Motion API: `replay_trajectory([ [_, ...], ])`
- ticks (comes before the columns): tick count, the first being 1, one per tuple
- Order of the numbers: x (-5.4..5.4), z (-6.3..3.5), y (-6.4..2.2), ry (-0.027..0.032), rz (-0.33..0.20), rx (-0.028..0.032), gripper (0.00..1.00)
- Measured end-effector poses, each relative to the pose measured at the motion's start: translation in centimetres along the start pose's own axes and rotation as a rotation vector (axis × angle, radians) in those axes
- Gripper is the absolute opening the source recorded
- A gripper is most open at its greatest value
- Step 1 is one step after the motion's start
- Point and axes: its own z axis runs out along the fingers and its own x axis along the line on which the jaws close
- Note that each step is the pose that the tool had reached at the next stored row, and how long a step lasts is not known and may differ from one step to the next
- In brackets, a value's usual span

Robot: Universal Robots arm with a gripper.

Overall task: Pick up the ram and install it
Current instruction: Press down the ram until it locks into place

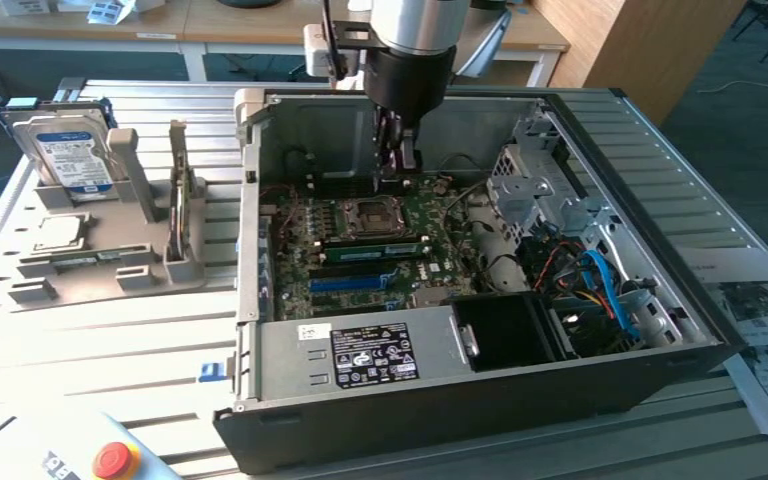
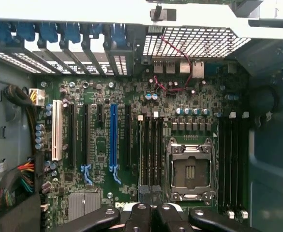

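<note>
Claw (image 2: 151,220) (shut) hangs above ram (image 1: 377,248) seated in motherboard (image 1: 427,212).

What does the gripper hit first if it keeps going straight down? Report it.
Most likely the motherboard, at the near end of the black memory slots beside the processor socket. The gripper hangs inside the case; the remaining height is unclear.

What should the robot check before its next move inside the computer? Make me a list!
1. Hand is inside the open computer case, over the motherboard: ok.
2. Hand is shut: ok.
3. Something is pinched in the hand: no.
4. Green ram stick is in the slots beside the processor socket: ok.
5. Ram stick is clicked fully in: cannot tell.
6. Hard drive is outside the case, out of the way: ok.
</note>
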Motion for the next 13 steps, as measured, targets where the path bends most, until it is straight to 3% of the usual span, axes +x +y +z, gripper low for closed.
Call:
replay_trajectory([
  [8, -0.01, -0.03, -0.1, 0.0, 0.0, 0.0, 0.1],
  [13, -0.03, -0.58, -0.1, 0.0, 0.0, 0.0, 0.1],
])
